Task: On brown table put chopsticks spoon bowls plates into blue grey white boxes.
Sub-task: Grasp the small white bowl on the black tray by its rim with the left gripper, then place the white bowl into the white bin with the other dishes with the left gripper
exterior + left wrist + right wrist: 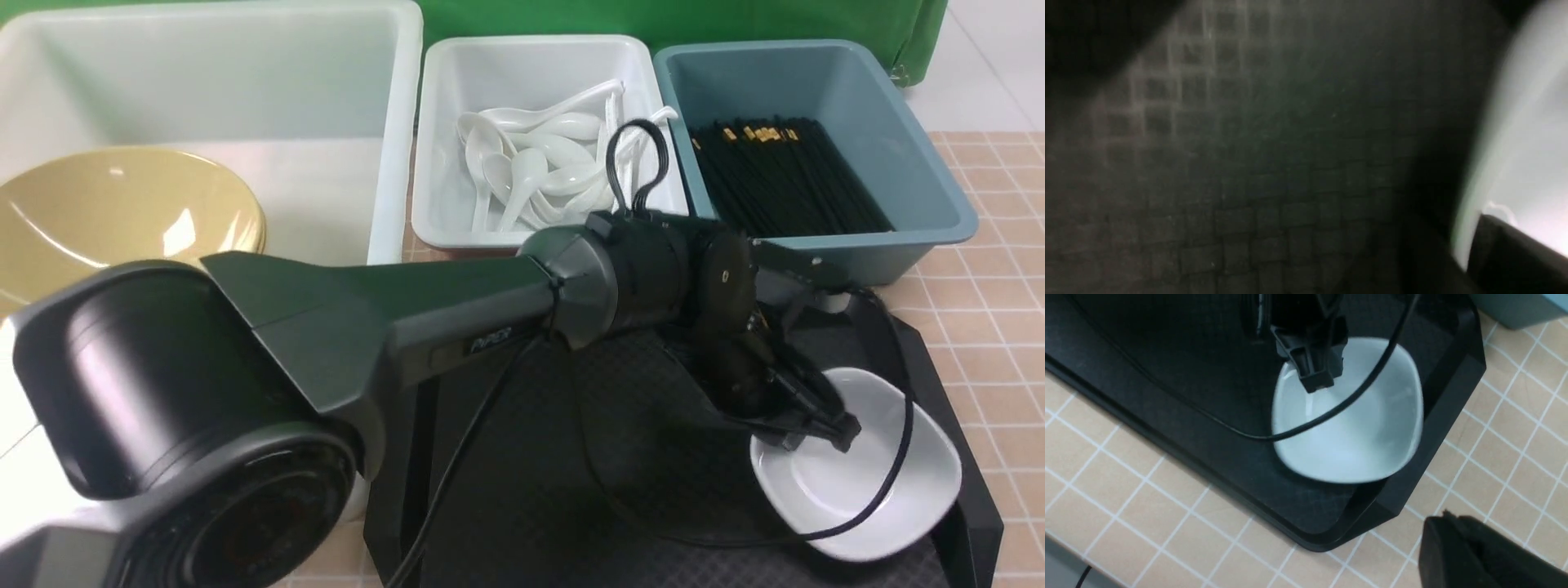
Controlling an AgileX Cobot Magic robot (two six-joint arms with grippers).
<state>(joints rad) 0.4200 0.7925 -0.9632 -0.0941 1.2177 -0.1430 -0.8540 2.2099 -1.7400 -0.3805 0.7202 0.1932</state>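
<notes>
Right hand clenched, nothing seen in it, above the counter off the tray's corner. Left hand clenched on the left rim of the plate, which sits in the near right corner of the black tray. Glaze probably slick: keep the pinch firm, lift straight, clear the tray lip, mind the cable draped over the dish. Along the counter's far edge: white tub with stacked yellow bowls, likely the plate's destination; grey tub with spoons; blue tub with chopsticks.
</notes>
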